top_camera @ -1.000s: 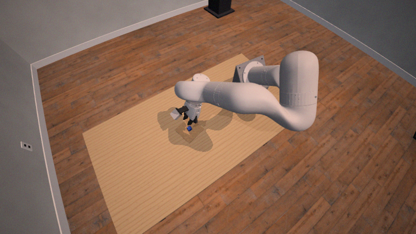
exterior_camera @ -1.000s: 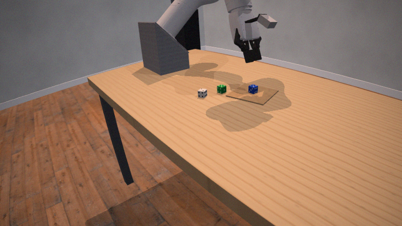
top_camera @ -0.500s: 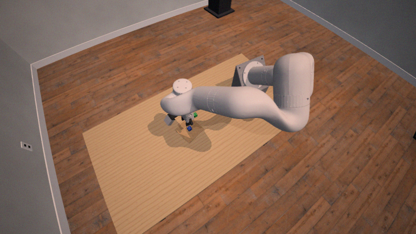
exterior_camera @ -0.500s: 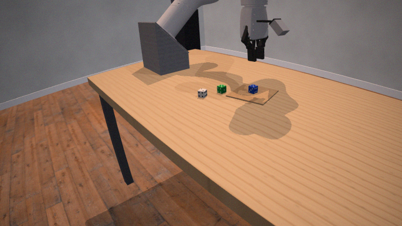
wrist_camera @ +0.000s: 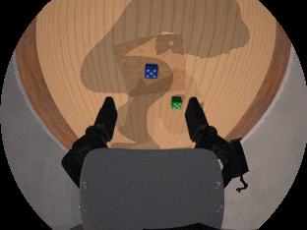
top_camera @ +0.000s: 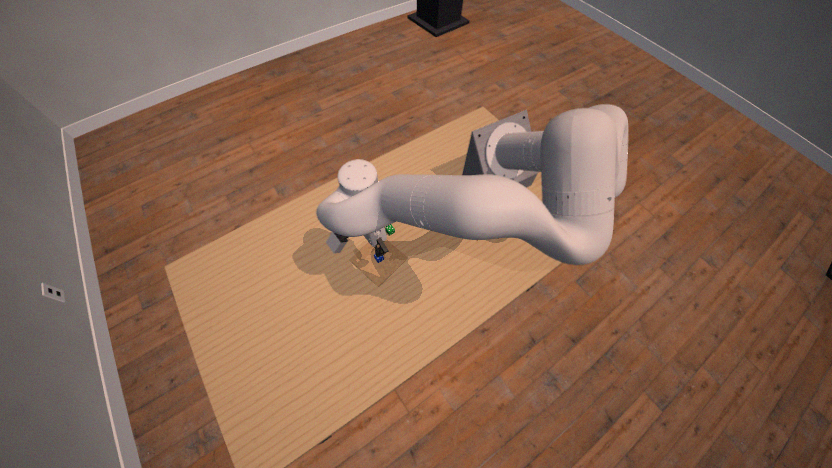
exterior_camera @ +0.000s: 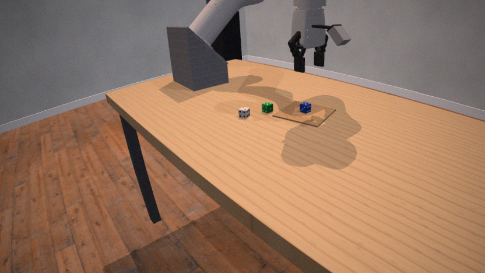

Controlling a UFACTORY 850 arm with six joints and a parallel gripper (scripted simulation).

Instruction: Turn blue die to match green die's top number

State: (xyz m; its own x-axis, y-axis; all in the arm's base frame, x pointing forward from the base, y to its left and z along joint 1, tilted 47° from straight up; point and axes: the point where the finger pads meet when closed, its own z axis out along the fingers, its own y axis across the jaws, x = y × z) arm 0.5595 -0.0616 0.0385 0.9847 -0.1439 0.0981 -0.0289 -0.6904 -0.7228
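The blue die lies flat on the thin tan mat, near the mat's middle. The green die lies on the table just left of the mat. A white die lies further left. My gripper is open and empty. It hangs high above the blue die, pointing straight down. The blue die's top shows five pips.
The arm's grey wedge base stands at the table's back left. The arm reaches over the dice and casts a broad shadow over the mat. The table edge runs along the front left.
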